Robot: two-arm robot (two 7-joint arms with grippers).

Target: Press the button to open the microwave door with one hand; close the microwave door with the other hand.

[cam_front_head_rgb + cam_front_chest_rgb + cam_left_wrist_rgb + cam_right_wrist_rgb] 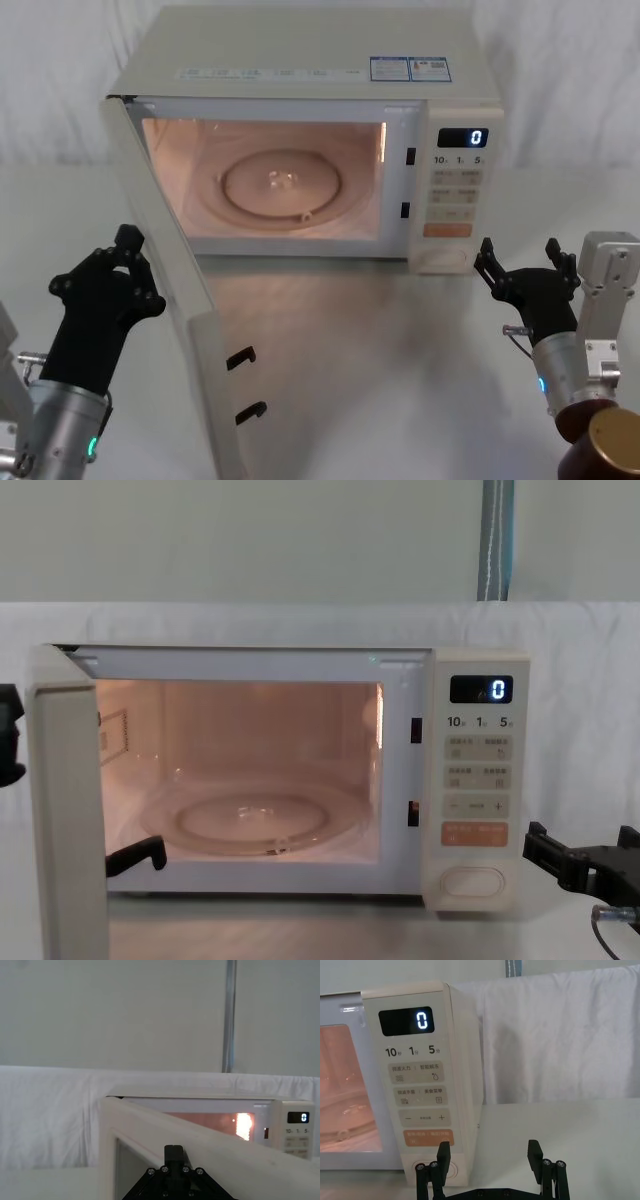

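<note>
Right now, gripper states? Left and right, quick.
Left gripper: closed; it sits just left of the open microwave door.
Right gripper: open, holding nothing, beside the button.

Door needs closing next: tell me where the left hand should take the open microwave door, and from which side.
Better pushed than gripped: the microwave door swings wide on its left hinge, outer face toward the left hand. Press that face near the free, latch-hook edge, coming from the robot's left. The right hand sits open by the button.
</note>
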